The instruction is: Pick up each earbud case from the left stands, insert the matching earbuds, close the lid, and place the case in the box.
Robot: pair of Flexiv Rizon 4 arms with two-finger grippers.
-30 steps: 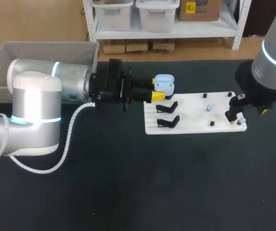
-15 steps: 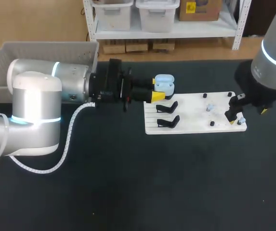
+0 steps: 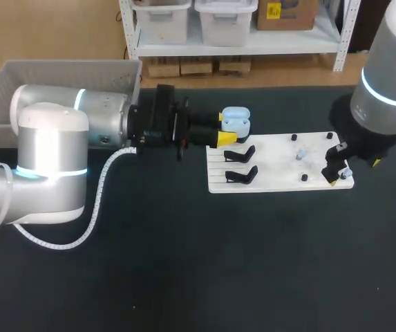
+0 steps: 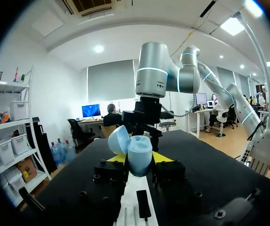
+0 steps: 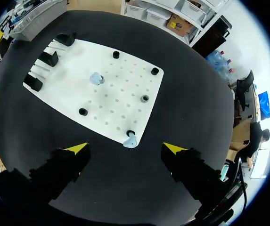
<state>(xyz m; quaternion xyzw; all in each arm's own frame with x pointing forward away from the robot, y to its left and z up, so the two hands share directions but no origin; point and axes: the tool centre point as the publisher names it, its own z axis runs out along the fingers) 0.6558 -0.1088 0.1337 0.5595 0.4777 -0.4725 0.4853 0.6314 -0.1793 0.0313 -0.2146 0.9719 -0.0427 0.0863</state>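
A light blue earbud case (image 3: 236,117), its lid swung open, is held above the far left corner of the white board (image 3: 280,166); my left gripper (image 3: 229,131) is shut on it. In the left wrist view the case (image 4: 139,149) sits between the yellow tips of the left gripper (image 4: 138,161). Three empty black stands (image 3: 240,153) line the board's left side. One pale blue earbud (image 3: 300,155) sits mid-board. Another earbud (image 5: 130,140) stands at the board's corner, just ahead of my open right gripper (image 5: 126,149), which hovers over it (image 3: 336,170).
A grey bin (image 3: 66,69) stands at the back left behind my left arm. Small black pegs (image 5: 145,98) dot the board (image 5: 120,89). Dark tabletop (image 3: 204,263) stretches in front of the board.
The right arm has shifted slightly leftward and nearer over the board's right corner. The left arm and the case have not moved.
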